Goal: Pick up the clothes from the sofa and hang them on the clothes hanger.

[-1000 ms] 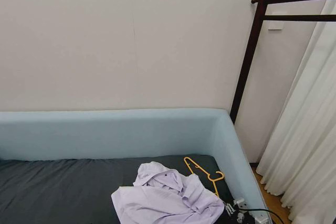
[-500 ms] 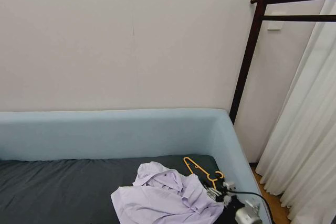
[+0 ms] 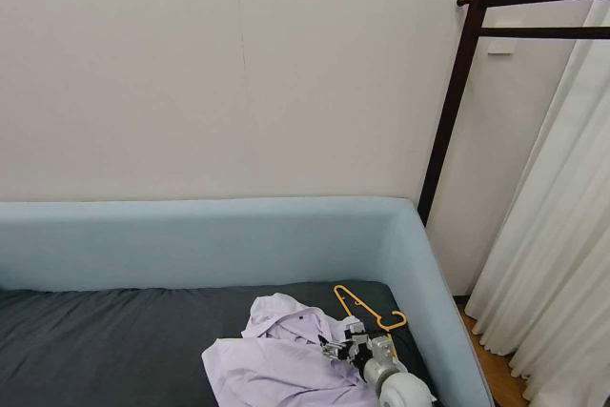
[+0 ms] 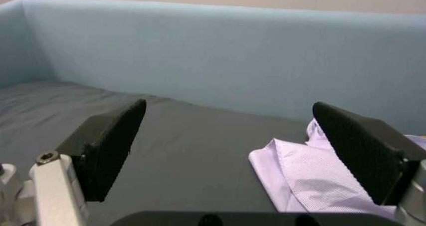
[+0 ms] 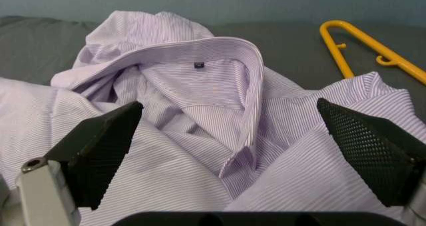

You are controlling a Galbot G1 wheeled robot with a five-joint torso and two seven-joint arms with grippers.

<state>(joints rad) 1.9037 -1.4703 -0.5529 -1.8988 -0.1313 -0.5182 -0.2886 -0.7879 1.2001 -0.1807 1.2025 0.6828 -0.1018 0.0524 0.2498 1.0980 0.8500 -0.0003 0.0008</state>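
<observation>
Over the dark seat of the sofa, the left gripper hangs with fingers spread wide, near an edge of the lilac striped shirt, which lies crumpled toward the sofa's right end. The right gripper sits low over its collar, fingers also wide apart; the small dark collar tag is too small to read. An orange hanger lies just beside, with a dark wooden rack beyond.
</observation>
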